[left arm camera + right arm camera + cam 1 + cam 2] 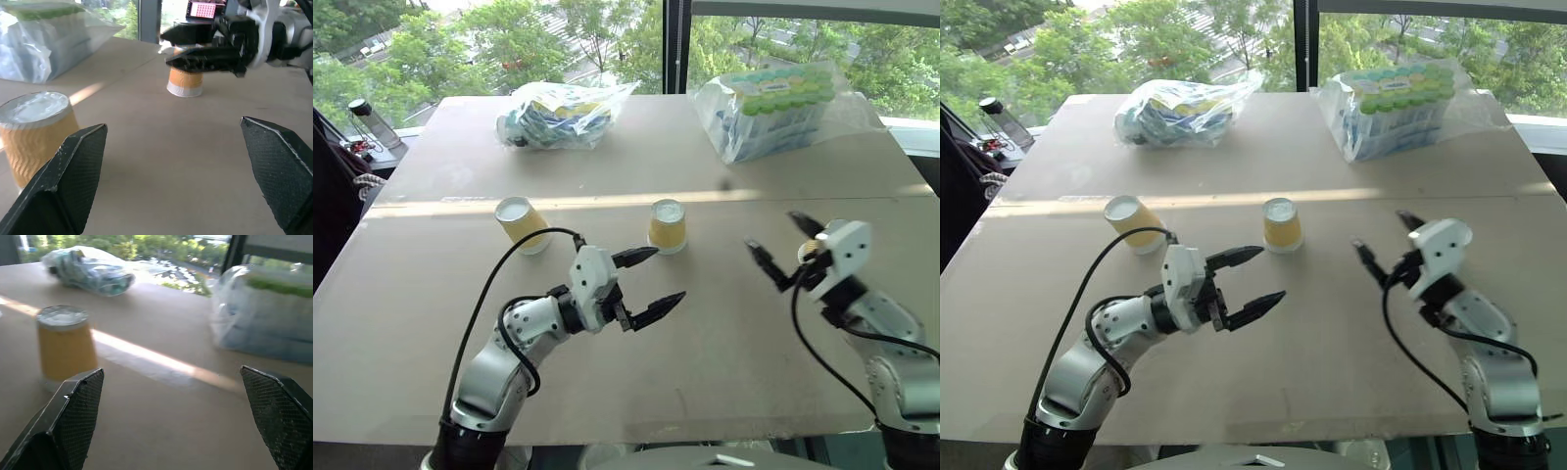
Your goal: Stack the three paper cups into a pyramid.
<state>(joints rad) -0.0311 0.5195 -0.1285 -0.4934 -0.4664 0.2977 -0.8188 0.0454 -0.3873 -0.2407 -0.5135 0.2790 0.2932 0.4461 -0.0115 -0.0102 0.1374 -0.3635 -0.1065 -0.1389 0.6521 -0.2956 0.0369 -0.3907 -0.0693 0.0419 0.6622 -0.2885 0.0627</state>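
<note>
Two yellow-orange paper cups stand apart on the table (pixel 724 352), white bases up: one at the left (pixel 522 223), one in the middle (pixel 667 226). My left gripper (pixel 670 272) is open and empty, pointing right, just in front of the middle cup. That cup sits close beside one of its fingers (pixel 73 171) in the left wrist view. My right gripper (pixel 770 229) is open and empty too, off to the right of the middle cup (pixel 63 345). A third cup (pixel 185 81) stands beyond the right gripper's fingers (pixel 205 56). No cups are stacked.
Two clear bags of packaged goods lie at the table's far side, one at the left (pixel 558 113) and one at the right (pixel 778 108). A bottle (pixel 370 121) stands on a ledge off the table's left. Windows run behind the table.
</note>
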